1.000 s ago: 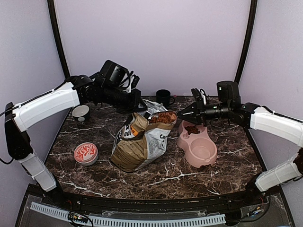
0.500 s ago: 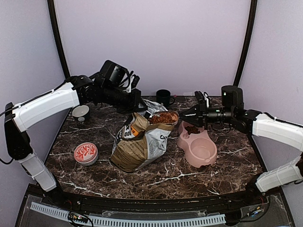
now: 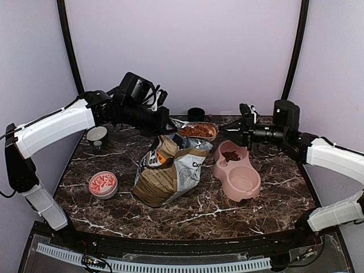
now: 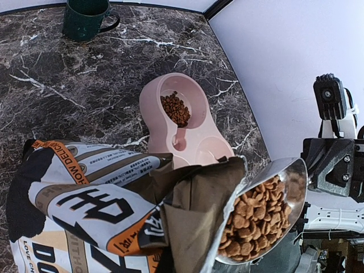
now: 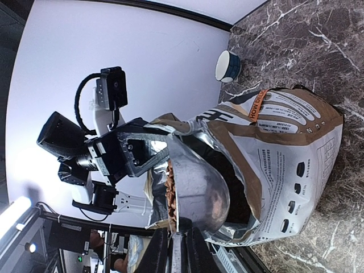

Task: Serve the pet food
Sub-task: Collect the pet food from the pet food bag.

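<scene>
- We see left arm [image 3: 62,122] reaching to centre frame, jaws clenched on bag [image 3: 170,170] rim.
- Right arm [image 3: 330,153] level, jaws grasping scoop [image 4: 293,182] heaped with pet food [image 4: 253,216].

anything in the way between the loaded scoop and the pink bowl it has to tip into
Nothing visible blocks it. The right gripper holds the scoop of pet food above the bag, whose open top is close below it. The pink bowl sits just beside the bag, with only open air between.

The bottom edge cuts off neither the scoop [image 5: 196,190] handle nor the bag [image 4: 85,187] base.
</scene>
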You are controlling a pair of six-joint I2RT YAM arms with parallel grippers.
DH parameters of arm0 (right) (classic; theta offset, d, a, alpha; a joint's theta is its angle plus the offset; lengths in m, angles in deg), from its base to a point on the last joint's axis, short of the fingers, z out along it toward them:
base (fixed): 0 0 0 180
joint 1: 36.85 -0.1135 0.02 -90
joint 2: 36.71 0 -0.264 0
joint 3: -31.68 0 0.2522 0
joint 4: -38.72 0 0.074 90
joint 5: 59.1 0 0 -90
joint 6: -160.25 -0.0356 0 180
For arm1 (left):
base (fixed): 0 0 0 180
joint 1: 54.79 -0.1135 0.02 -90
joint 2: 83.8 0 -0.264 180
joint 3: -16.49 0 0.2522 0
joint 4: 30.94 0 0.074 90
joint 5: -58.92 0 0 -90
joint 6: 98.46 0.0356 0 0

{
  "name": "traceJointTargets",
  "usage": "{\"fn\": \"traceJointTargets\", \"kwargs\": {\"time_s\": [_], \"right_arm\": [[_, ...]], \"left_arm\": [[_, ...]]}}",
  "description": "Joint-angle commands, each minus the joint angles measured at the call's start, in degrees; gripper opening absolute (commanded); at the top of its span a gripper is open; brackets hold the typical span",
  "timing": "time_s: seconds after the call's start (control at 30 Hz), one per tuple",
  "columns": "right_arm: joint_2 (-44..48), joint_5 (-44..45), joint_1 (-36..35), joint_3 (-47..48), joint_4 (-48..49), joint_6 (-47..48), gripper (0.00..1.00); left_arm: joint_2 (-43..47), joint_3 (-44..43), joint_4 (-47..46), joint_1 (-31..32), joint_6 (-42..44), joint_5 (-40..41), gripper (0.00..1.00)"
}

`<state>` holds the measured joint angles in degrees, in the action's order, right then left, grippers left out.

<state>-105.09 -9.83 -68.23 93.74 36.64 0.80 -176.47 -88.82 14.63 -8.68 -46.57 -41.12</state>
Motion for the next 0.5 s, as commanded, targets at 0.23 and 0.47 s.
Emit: {"fn": "traceJointTargets", "kwargs": {"time_s": [0.23,0.47], "right_arm": [[2.2,-4.7,3.42,1.15,5.09,-1.57,0.0],[3.79,-7.25,7.33,1.45,3.29,-0.93,0.0]], "left_arm": [[1.95,1.54,-0.06,-0.69,1.19,1.25,0.0],[2.04,1.53,0.14,-0.7,1.28,1.52,0.0]]}}
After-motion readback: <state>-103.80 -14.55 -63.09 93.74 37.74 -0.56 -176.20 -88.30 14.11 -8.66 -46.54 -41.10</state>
